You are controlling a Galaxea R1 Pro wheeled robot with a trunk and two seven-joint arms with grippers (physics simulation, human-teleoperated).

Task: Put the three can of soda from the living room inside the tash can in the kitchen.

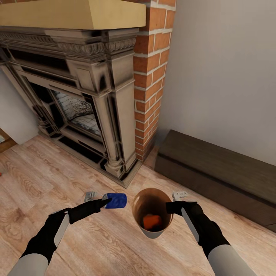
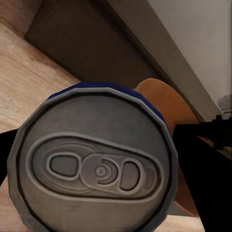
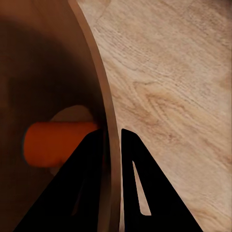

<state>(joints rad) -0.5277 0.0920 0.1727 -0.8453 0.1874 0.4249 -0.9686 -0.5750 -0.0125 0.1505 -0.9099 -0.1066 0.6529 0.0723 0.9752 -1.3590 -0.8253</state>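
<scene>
Left gripper [image 1: 102, 202] is clamped on the blue can [image 1: 116, 200], held sideways at 9 o'clock of the bin [image 1: 152, 230]. Right gripper [image 1: 173, 207] pinches the bin's rim; an orange can [image 1: 152, 221] lies inside. Risk: released short of the rim, the blue can would likely fall outside.

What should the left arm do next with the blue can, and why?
Probably carry the blue can sideways over the bin mouth, then release. The left gripper holds it just beside the rim, the right gripper clamps the rim, and an orange can lies inside.
</scene>
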